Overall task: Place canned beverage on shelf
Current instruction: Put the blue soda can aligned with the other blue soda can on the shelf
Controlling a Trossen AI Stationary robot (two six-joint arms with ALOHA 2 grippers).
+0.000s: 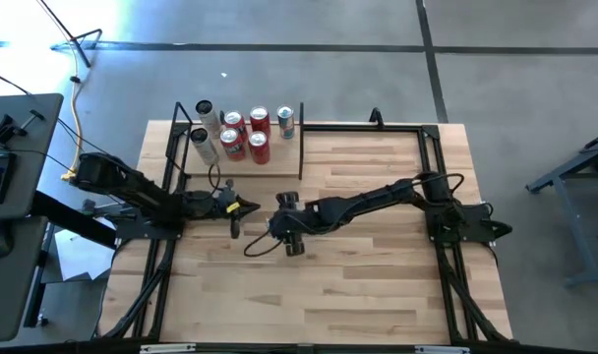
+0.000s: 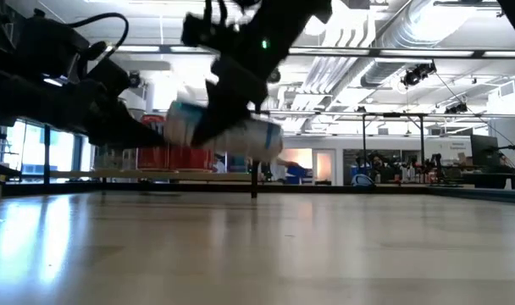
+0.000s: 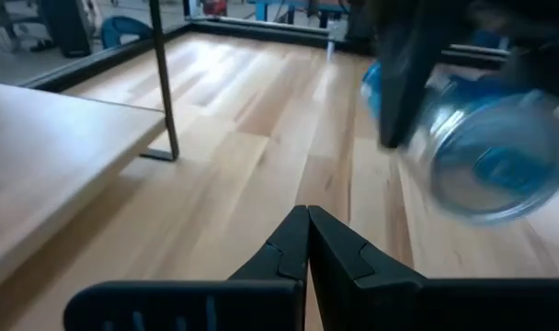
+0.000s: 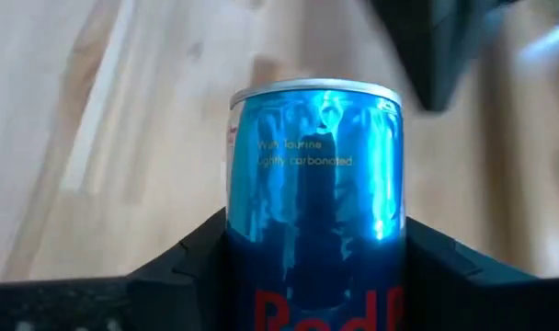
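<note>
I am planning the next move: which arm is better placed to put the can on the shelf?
The right: its end effector holds the blue can. The left end effector is shut, empty.

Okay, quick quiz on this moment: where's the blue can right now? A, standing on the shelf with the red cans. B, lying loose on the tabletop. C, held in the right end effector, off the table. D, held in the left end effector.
C: the right end effector is shut on the blue can, which the low view shows tilted above the tabletop, in front of the shelf.
</note>
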